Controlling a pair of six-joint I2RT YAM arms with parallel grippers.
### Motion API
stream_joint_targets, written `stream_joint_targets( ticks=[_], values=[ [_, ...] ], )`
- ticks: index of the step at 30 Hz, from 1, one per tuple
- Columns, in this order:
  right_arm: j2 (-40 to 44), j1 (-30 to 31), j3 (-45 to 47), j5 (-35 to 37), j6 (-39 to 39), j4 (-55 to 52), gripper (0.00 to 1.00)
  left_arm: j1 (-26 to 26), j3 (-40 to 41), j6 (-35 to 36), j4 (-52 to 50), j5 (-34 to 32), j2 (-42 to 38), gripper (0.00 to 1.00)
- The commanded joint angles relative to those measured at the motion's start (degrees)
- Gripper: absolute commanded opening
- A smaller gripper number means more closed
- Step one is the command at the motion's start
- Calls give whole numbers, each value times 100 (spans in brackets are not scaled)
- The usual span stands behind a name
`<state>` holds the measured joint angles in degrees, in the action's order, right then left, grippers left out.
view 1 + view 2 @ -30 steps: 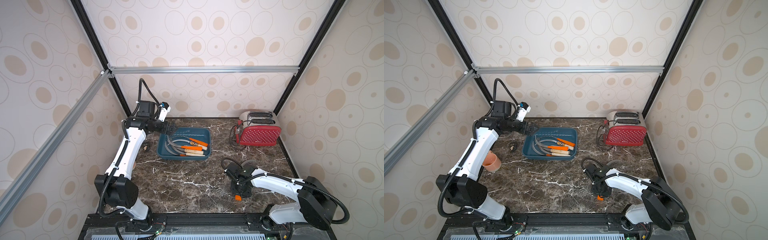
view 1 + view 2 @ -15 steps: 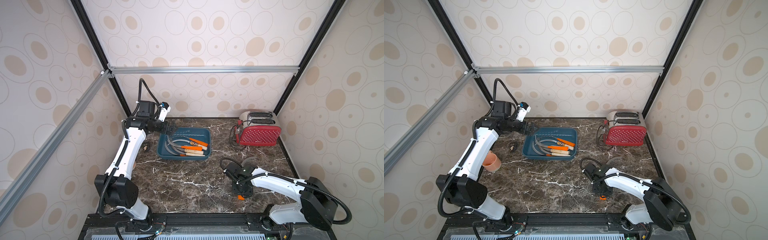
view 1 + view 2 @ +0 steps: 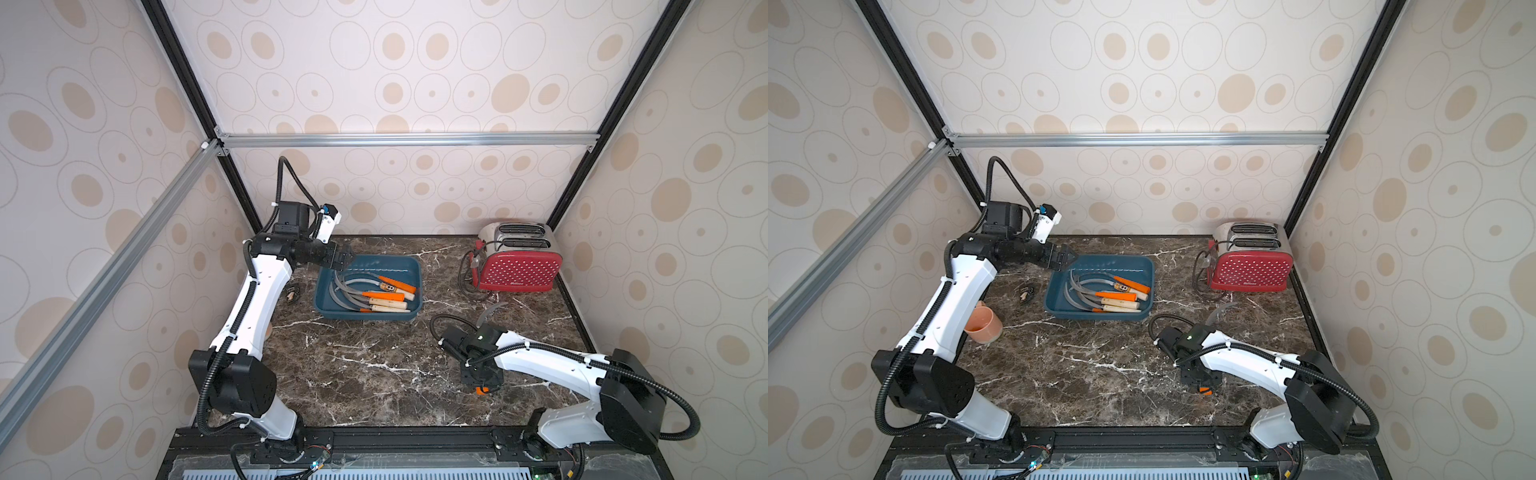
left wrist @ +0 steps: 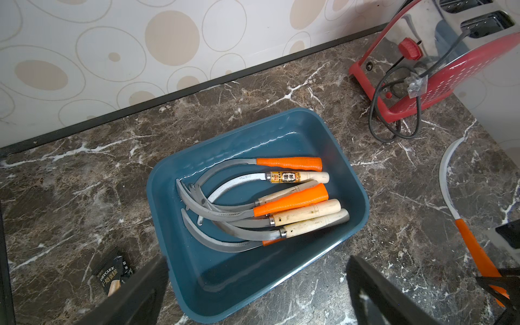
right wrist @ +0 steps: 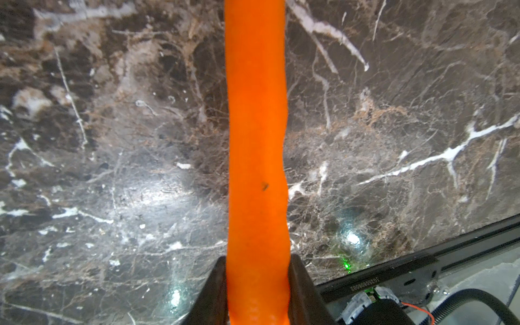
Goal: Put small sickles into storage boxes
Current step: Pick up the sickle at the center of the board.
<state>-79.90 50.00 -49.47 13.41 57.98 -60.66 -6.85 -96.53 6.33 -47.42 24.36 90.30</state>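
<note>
orange: clamping right gripper [image 5: 257, 277] on sickle handle [image 5: 256, 135], 4 o'clock off teal tray [image 3: 386, 266] | hovering left gripper [image 4: 256, 266] wide open at tray's 10 o'clock corner | sickles [image 4: 289, 202] heaped inside

Glossy dark marble bench [image 4: 84, 174]; smooth, shiny plastic tray [image 4: 225, 270]. Its sickles [image 4: 295, 199] have dull grey metal blades and pale wood or orange handles; the orange-handled sickles look matt.
</note>
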Motion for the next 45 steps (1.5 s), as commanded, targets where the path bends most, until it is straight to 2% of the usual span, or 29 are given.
stream_joint_targets(
  ticks=[1, 13, 22, 35, 39, 42, 45],
  values=[
    [-87, 87, -184, 267, 110, -323, 9, -18, -102, 111, -101, 55, -222, 99],
    [-547, 212, -712, 709, -31, -755, 8, -16, -94, 62, -57, 64, -288, 99],
    [-1213, 302, -1411, 1146, -218, -1064, 6, -18, -311, -76, -75, -206, -348, 99],
    [-2496, 375, -3411, 2191, -1149, -1724, 6, 84, -607, -539, -83, -1231, -591, 99],
    [-2864, 369, -4001, 2304, -1508, -1696, 6, 340, -727, -720, -119, -1329, -654, 99],
    [-3130, 365, -4417, 2364, -1799, -1619, 6, 666, -827, -894, -189, -1143, -668, 99],
    [-3418, 364, -4884, 2469, -2081, -1640, 5, 729, -858, -832, -296, -1162, -712, 99]
  ],
)
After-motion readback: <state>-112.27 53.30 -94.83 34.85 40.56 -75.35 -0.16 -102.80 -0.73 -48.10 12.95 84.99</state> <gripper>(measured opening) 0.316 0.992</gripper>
